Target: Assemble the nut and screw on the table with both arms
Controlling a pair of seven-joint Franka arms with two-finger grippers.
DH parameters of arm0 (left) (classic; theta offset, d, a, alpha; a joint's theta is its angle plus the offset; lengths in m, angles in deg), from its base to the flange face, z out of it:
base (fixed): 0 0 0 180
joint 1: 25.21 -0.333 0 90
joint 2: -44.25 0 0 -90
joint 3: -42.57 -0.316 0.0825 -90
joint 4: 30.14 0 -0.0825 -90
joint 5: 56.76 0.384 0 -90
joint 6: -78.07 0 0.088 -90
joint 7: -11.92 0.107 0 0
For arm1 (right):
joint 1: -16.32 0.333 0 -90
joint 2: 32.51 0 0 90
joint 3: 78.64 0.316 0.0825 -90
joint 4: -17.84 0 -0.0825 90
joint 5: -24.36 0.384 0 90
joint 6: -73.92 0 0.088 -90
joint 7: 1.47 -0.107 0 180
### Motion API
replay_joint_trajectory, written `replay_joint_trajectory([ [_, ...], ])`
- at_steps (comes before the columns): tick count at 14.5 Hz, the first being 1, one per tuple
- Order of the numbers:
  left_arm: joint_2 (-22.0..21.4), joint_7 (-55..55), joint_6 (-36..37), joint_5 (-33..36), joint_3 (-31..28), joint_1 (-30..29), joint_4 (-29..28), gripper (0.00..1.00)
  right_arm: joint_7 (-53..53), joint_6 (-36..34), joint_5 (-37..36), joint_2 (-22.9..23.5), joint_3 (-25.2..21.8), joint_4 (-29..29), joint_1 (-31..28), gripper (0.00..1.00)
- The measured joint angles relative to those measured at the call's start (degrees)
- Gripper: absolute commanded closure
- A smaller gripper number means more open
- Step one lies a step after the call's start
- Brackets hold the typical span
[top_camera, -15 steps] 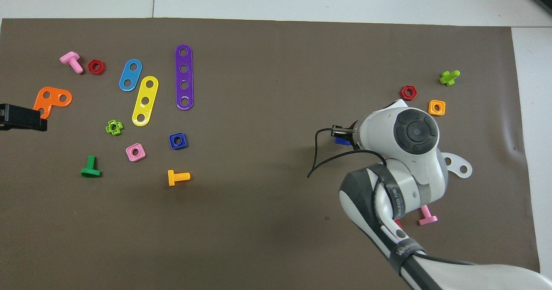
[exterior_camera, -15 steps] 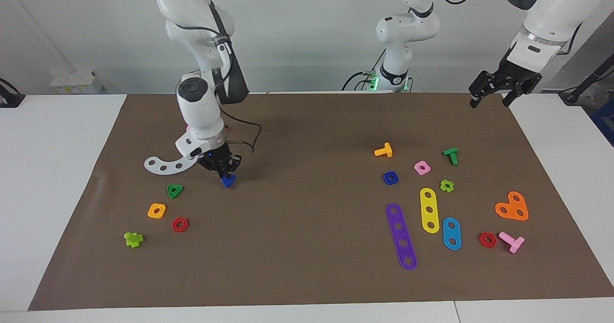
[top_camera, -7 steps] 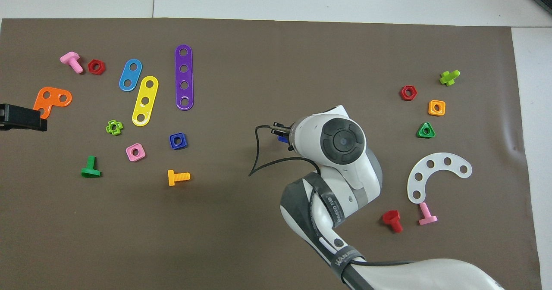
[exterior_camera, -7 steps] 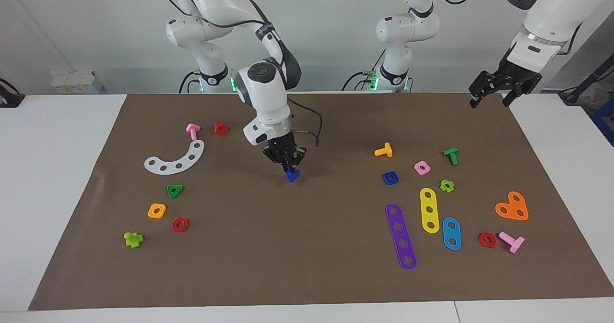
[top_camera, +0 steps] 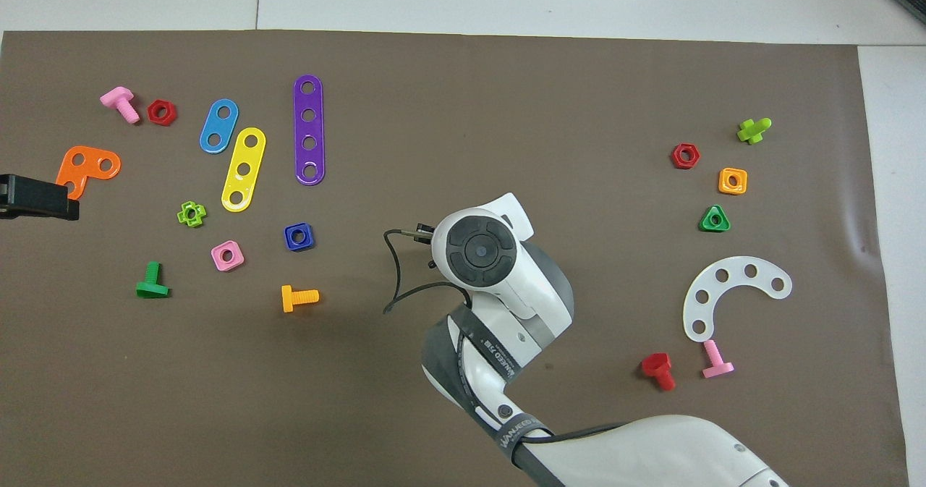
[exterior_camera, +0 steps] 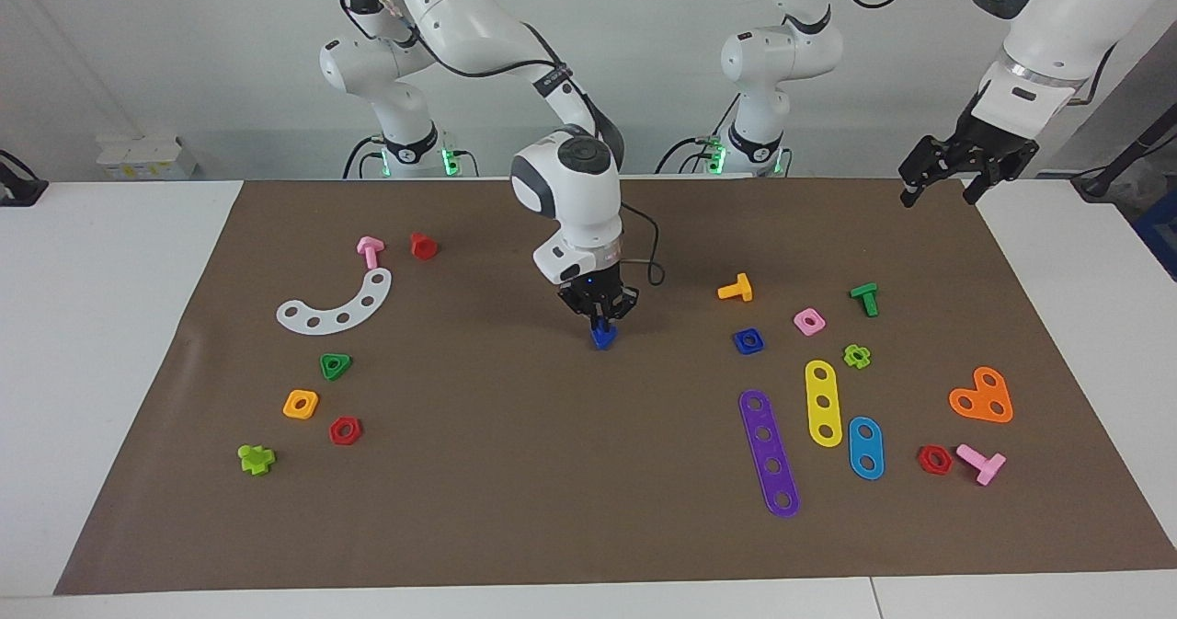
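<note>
My right gripper (exterior_camera: 601,323) is shut on the blue triangular nut (exterior_camera: 602,337) and holds it low over the middle of the brown mat (exterior_camera: 552,472) on the table. In the overhead view the right arm's wrist (top_camera: 479,250) hides the triangular nut. The blue square nut (exterior_camera: 748,340) lies flat on the mat toward the left arm's end; it also shows in the overhead view (top_camera: 299,236). My left gripper (exterior_camera: 947,187) is open and empty, up in the air over the mat's corner near the left arm's base, and waits.
Around the blue square nut lie an orange bolt (exterior_camera: 736,289), a pink square nut (exterior_camera: 809,321), a green bolt (exterior_camera: 864,298) and purple (exterior_camera: 769,452), yellow and blue strips. Toward the right arm's end lie a white curved strip (exterior_camera: 336,304) and several nuts and bolts.
My right gripper has carried the blue triangular nut from beside the white curved strip to the middle of the mat, toward the blue square nut. The left arm has not moved.
</note>
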Motion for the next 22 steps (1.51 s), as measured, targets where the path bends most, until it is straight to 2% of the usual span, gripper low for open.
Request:
replay_joint_trajectory([
  [2,0.00,0.00,0.00,0.00,0.00,0.00,0.00,0.00,0.00,-1.04,-0.31,0.02,-0.23,-0.26,-0.03,0.99],
  [3,0.00,0.00,0.00,0.00,0.00,0.00,0.00,0.00,0.00,-1.80,-0.96,0.02,-0.25,-0.37,-0.03,0.58],
  [4,0.00,0.00,0.00,0.00,0.00,0.00,0.00,0.00,0.00,-2.33,-1.44,0.02,-0.24,-0.39,-0.02,0.31],
  [5,0.00,0.00,0.00,0.00,0.00,0.00,0.00,0.00,0.00,-2.62,-1.62,0.02,-0.25,-0.39,-0.02,0.13],
  [6,0.00,0.00,0.00,0.00,0.00,0.00,0.00,0.00,0.00,-2.70,-1.69,0.02,-0.25,-0.39,-0.02,0.04],
  [10,0.00,0.00,0.00,0.00,0.00,0.00,0.00,0.00,0.00,-2.71,-1.76,-0.43,-0.33,-1.04,-0.58,0.01],
  [12,0.00,0.00,0.00,0.00,0.00,0.00,0.00,0.00,0.00,-3.09,-1.76,-2.09,-0.45,-1.59,-1.87,0.00],
  [16,0.00,0.00,0.00,0.00,0.00,0.00,0.00,0.00,1.48,-8.84,-1.76,-8.17,-0.52,-1.78,-6.36,0.00],
  [22,0.00,0.00,0.00,0.00,0.00,0.00,0.00,0.00,11.69,-15.83,-1.60,-17.06,-0.60,-0.91,-15.35,0.00],
])
